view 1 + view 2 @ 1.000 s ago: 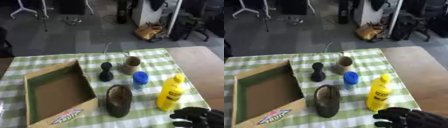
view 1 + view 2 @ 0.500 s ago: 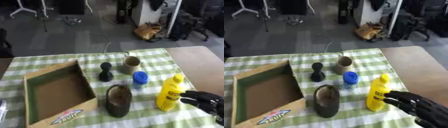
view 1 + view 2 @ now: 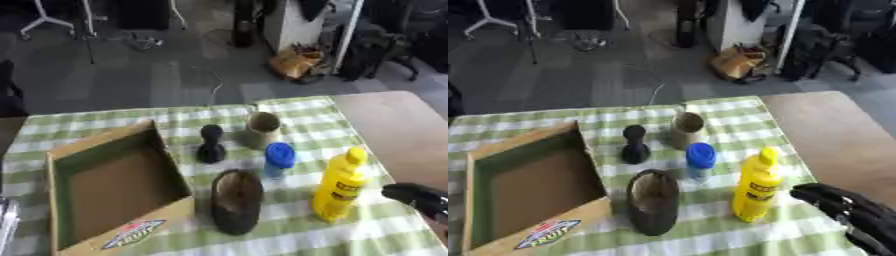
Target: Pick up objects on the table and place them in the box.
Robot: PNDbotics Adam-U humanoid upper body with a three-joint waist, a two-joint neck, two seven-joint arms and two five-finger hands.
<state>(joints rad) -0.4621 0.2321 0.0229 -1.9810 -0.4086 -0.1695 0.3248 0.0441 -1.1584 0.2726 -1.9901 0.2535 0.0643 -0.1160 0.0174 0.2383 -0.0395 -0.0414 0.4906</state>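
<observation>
Your table (image 3: pixel 398 125) carries a green checked cloth (image 3: pixel 175 125). On it, at 9 o'clock, the open cardboard box (image 3: pixel 109 187) sits with nothing in it. At 6 lies a dark pot (image 3: pixel 652 200); at 4 the yellow bottle (image 3: pixel 756 185) stands upright. Your right hand (image 3: pixel 846 207) holds nothing, fingers relaxed, just beside that bottle. Smaller: a blue-capped bottle (image 3: pixel 699 161), a tan cup (image 3: pixel 686 129), a black knob-shaped piece (image 3: pixel 633 145) near centre.

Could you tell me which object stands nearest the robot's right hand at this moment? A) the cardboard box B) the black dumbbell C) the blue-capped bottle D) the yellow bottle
D: the right hand sits just right of the yellow bottle, apart from it; everything else lies farther left.
</observation>
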